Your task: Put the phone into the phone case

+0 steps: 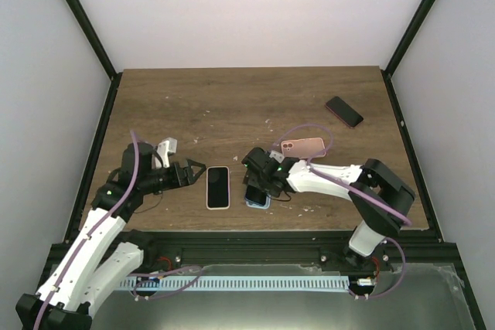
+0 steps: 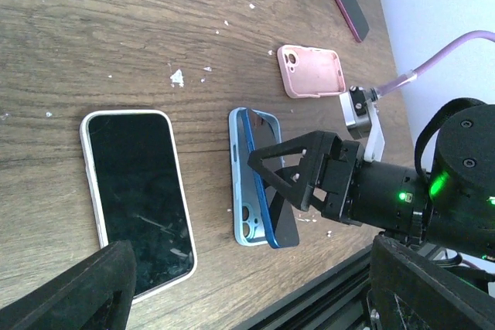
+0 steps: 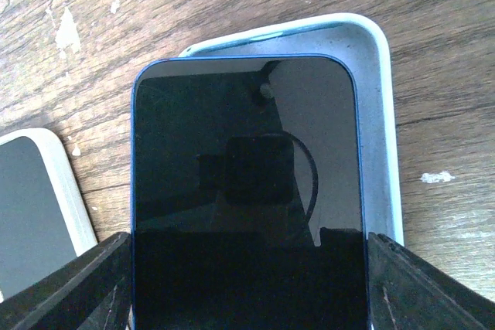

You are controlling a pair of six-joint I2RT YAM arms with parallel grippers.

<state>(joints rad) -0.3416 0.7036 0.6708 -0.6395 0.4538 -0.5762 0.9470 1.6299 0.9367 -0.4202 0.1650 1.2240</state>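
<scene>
A blue-edged phone (image 3: pixel 244 191) with a dark screen is tilted over a light blue phone case (image 3: pixel 375 113) lying open side up on the table. One long edge of the phone sits in the case and the other is raised (image 2: pixel 271 191). My right gripper (image 3: pixel 247 291) is shut on the phone's middle, a finger on each long side. From above, phone and case (image 1: pixel 257 197) lie near the front edge under the right gripper (image 1: pixel 261 179). My left gripper (image 1: pixel 195 171) stands open, holding nothing, just left of a white-cased phone (image 1: pixel 218 187).
The white-cased phone (image 2: pixel 139 191) lies screen up to the left of the blue case. An empty pink case (image 1: pixel 302 147) lies behind the right arm, and a dark phone in a red case (image 1: pixel 344 111) farther back right. The table's front edge (image 2: pixel 309 299) is close.
</scene>
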